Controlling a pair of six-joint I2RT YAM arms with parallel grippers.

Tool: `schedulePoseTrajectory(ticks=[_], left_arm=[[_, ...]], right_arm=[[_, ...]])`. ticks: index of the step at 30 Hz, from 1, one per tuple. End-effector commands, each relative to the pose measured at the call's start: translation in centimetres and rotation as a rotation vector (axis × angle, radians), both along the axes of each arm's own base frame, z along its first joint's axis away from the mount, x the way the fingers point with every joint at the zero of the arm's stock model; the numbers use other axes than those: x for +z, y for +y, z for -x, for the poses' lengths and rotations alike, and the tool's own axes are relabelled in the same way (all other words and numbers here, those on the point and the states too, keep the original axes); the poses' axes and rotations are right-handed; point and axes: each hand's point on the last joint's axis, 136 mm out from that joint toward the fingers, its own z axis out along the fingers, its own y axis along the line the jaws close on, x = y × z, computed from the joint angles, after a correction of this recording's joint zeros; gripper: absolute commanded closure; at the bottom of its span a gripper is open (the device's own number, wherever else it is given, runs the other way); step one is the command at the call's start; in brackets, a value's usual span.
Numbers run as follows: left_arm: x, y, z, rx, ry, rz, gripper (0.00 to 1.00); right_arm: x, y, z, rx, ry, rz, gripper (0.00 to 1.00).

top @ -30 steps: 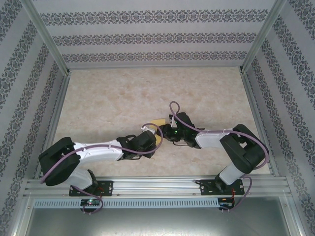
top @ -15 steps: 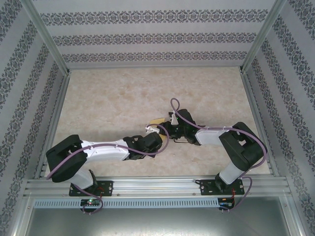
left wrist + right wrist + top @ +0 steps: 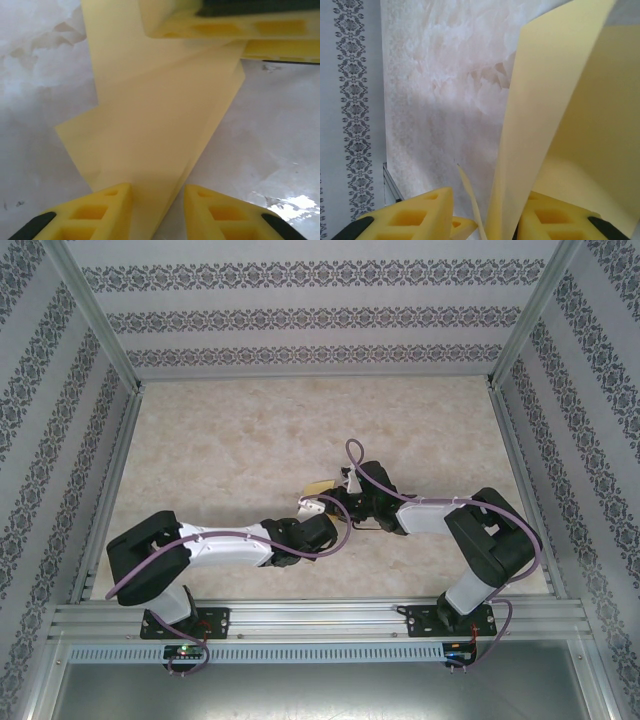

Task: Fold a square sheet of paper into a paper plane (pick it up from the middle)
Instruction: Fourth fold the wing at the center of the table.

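From where I stand, the thin yellow-orange square sheet of paper (image 3: 160, 125), partly folded, sits near the middle of the marbled beige tabletop (image 3: 250, 430). Its long axis runs from the left tool (image 3: 159, 192) to the right tool (image 3: 485, 200), narrower end between the left fingers. At the right tool it stands on edge. Both tools' jaws straddle it slightly parted; I cannot tell whether either pinches it.
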Motion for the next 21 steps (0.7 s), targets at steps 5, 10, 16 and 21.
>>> schedulePoseTrajectory(ticks=[5,10,16,21], left_arm=[[-0.12,0.97,0.04,0.041,-0.014,-0.051,0.76],[-0.13,1.26,0.06,0.053,-0.018,-0.052,0.81],[-0.19,1.35,0.07,0.061,-0.018,-0.048,0.88],[-0.13,1.46,0.15,0.064,-0.021,-0.023,0.90]], right_arm=[[0.89,0.26,-0.56,0.005,-0.022,-0.018,0.65],[0.86,0.23,-0.58,0.003,-0.020,-0.017,0.65],[0.86,0.20,-0.61,0.001,-0.020,-0.016,0.65],[1.39,0.05,-0.55,0.001,-0.036,-0.018,0.65]])
